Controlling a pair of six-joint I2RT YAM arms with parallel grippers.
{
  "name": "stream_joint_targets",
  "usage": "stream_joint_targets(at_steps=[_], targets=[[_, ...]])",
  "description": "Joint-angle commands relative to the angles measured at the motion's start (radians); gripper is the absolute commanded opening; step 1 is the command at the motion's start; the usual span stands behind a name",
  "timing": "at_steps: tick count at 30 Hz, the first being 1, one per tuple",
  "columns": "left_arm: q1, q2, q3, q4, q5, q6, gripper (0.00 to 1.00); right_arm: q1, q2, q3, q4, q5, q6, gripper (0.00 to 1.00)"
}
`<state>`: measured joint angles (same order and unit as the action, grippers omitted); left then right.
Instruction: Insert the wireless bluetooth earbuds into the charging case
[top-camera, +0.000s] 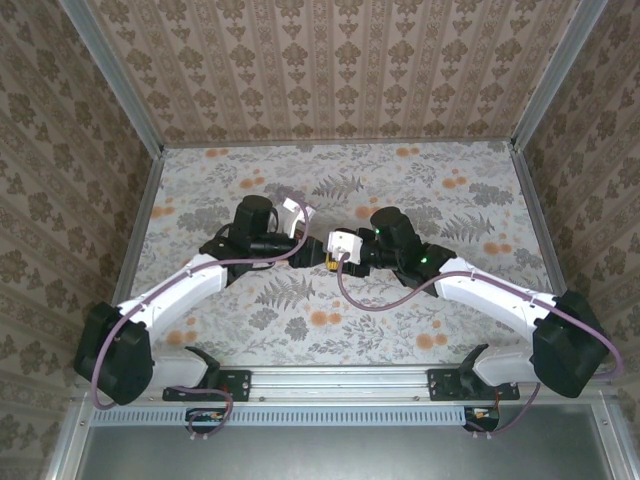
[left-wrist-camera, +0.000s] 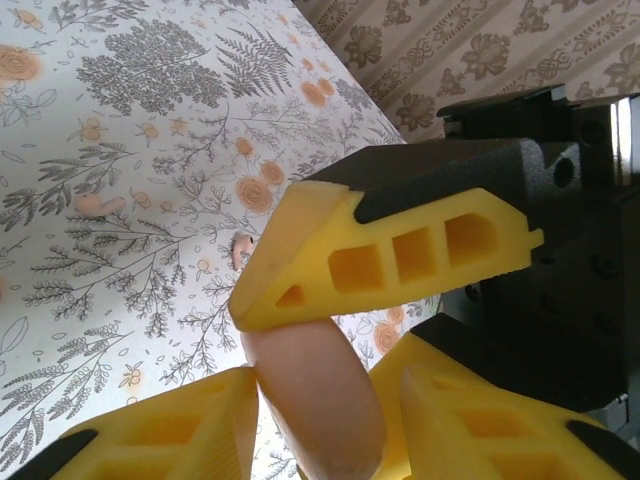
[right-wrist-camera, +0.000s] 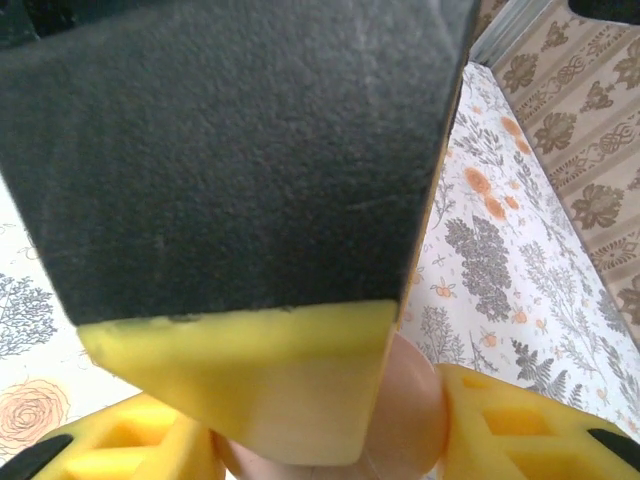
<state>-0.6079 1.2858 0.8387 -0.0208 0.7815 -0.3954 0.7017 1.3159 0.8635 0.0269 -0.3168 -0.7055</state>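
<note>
With my left pincer (left-wrist-camera: 320, 385) and right pincer (right-wrist-camera: 330, 410) both clamped on the salmon rounded plastic charging case (left-wrist-camera: 320, 425), the two tiny salmon pink plastic earbuds (left-wrist-camera: 100, 205) lie loose on the floral tabletop (left-wrist-camera: 150, 110) beyond my left fingertips, so my left arm looks nearer.
</note>
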Motion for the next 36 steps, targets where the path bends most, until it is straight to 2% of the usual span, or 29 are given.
stream_joint_targets(at_steps=[1, 11, 14, 17, 19, 24, 27, 31, 36], targets=[[-0.007, 0.025, 0.031, 0.021, 0.055, -0.008, 0.37, 0.007, 0.015, 0.035, 0.038, 0.035, -0.022, 0.30], [-0.007, 0.030, 0.031, 0.007, 0.050, 0.009, 0.22, 0.009, 0.017, 0.026, 0.083, 0.086, -0.010, 0.32], [-0.003, 0.021, 0.021, 0.008, 0.031, 0.034, 0.20, 0.009, 0.007, 0.011, 0.104, 0.102, 0.022, 0.46], [0.009, 0.006, -0.001, 0.034, 0.016, 0.074, 0.19, -0.008, -0.018, -0.032, 0.169, 0.106, 0.109, 0.69], [0.017, -0.004, -0.030, 0.089, 0.009, 0.105, 0.19, -0.054, -0.047, -0.082, 0.225, 0.005, 0.181, 0.76], [0.028, -0.013, -0.105, 0.263, 0.071, 0.148, 0.19, -0.185, -0.076, -0.133, 0.274, -0.298, 0.383, 0.80], [0.028, -0.017, -0.150, 0.379, 0.122, 0.170, 0.19, -0.221, -0.074, -0.133, 0.242, -0.406, 0.449, 0.81], [0.030, -0.019, -0.185, 0.457, 0.172, 0.188, 0.19, -0.270, -0.077, -0.165, 0.304, -0.537, 0.552, 0.81], [0.028, -0.026, -0.216, 0.552, 0.227, 0.171, 0.19, -0.304, -0.078, -0.169, 0.270, -0.691, 0.582, 0.80]])
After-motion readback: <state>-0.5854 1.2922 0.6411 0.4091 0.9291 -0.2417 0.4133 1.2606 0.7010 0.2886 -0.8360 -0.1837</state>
